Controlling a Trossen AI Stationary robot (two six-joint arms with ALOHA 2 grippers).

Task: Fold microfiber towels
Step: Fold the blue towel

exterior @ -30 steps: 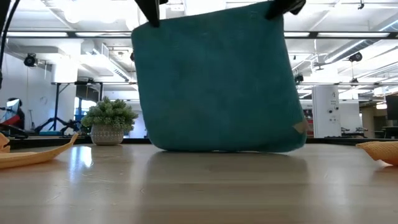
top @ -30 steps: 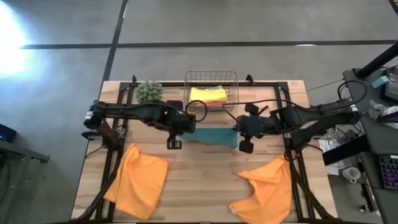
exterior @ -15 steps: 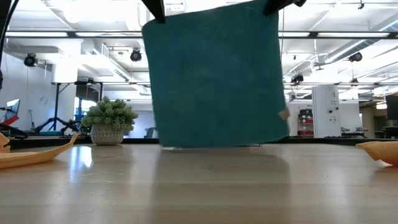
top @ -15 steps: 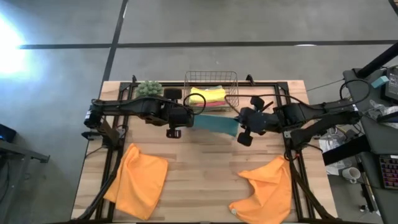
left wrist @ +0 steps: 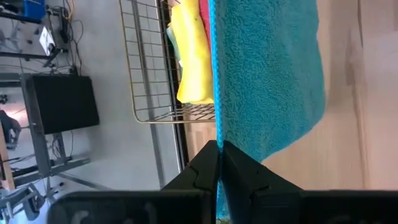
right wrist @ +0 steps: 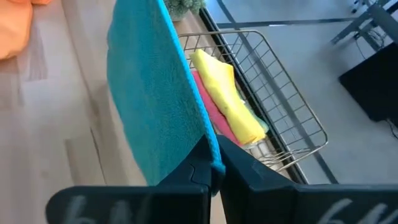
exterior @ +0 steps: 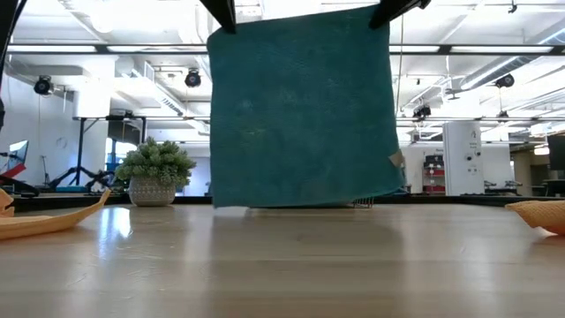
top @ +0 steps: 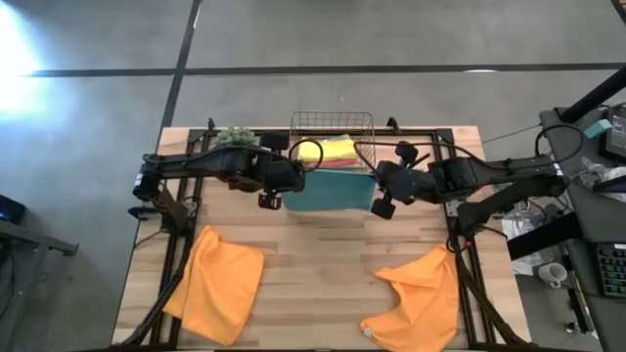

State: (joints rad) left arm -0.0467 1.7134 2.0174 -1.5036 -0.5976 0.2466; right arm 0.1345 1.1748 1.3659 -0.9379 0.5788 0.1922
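Near the worktop's (top: 323, 264) far edge, the teal towel (top: 331, 193) hangs stretched. Left tool (top: 271, 198) and right tool (top: 382, 207) each pinch an upper corner, beside the wire basket (top: 332, 119).

Robotics lab (concrete floor (top: 411, 39), ceiling lights (exterior: 494, 13))

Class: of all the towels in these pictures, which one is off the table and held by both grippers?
The teal towel, pinched by the left gripper and right gripper. The orange towels lie on the table.
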